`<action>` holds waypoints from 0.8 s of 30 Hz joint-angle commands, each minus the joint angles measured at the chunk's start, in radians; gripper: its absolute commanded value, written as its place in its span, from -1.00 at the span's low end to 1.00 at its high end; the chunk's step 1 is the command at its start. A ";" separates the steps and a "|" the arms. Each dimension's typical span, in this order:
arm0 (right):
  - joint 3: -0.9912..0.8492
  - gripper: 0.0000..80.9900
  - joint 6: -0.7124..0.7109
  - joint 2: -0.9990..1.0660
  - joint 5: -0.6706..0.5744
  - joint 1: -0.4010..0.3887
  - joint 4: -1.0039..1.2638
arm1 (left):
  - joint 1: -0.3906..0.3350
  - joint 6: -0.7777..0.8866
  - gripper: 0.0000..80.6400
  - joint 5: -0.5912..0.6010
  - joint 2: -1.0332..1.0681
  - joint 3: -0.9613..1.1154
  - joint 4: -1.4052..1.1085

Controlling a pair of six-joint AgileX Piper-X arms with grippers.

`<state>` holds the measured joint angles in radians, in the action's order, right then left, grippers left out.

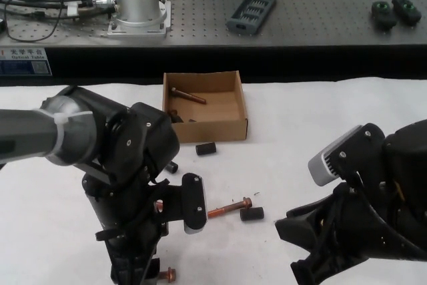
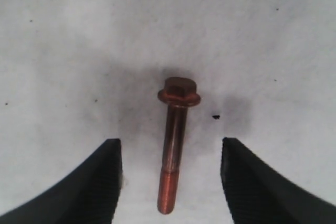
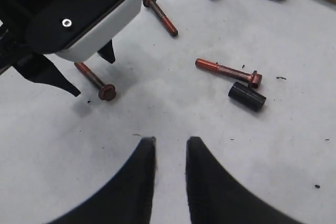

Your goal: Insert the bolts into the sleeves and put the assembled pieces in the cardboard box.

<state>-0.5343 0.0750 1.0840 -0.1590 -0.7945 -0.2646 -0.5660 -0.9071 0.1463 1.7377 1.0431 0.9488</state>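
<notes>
A copper bolt (image 2: 176, 135) lies flat on the white cloth between the open fingers of my left gripper (image 2: 170, 141), which points down over it without touching; the same bolt (image 3: 94, 82) is seen in the right wrist view. My right gripper (image 3: 171, 141) hovers well above bare cloth, its fingers a narrow gap apart and holding nothing. A second bolt (image 1: 229, 208) lies beside a black sleeve (image 1: 251, 214) between the arms. Another bolt (image 3: 160, 14) lies farther off. Two loose sleeves (image 1: 206, 148) (image 1: 172, 166) lie near the cardboard box (image 1: 237, 108), which holds a bolt (image 1: 187, 95).
The white cloth (image 1: 300, 131) covers the bench; behind it is a dark perforated table with a metal post base (image 1: 137, 5), cables, a grey bit holder (image 1: 252, 10) and two black knobs (image 1: 395, 11). Open cloth lies right of the box.
</notes>
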 commanded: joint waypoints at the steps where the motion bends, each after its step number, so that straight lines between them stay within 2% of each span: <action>1: 0.001 -0.59 -0.008 -0.010 -0.008 0.007 0.014 | -0.008 0.018 0.02 0.024 -0.002 0.012 0.003; 10: 0.001 -0.59 0.000 -0.010 -0.008 0.007 0.014 | -0.009 0.062 -0.01 0.024 0.060 0.003 0.005; 12: 0.001 -0.59 0.000 -0.010 -0.008 0.007 0.014 | -0.011 0.089 -0.20 0.024 0.064 0.003 -0.002; 16: 0.001 -0.59 0.000 -0.010 0.039 0.007 0.014 | -0.010 0.259 -0.89 0.022 0.064 0.016 -0.008; 17: 0.001 -0.59 -0.003 -0.010 0.065 0.007 0.014 | -0.010 0.319 -0.99 0.027 0.059 0.023 -0.008; 19: 0.001 -0.59 -0.036 -0.010 0.094 0.009 0.014 | -0.004 0.407 -0.99 0.064 0.045 0.029 -0.013; 22: 0.001 -0.59 -0.129 -0.003 0.062 0.027 0.014 | 0.017 0.539 -0.98 0.135 -0.009 0.028 -0.075; 24: -0.009 -0.58 -0.235 0.016 0.047 0.043 0.014 | 0.038 0.619 -0.98 0.193 -0.062 0.028 -0.132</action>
<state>-0.5343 0.0000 1.0840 -0.0858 -0.7679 -0.2650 -0.5561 -0.4309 0.2539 1.7599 1.0565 0.8997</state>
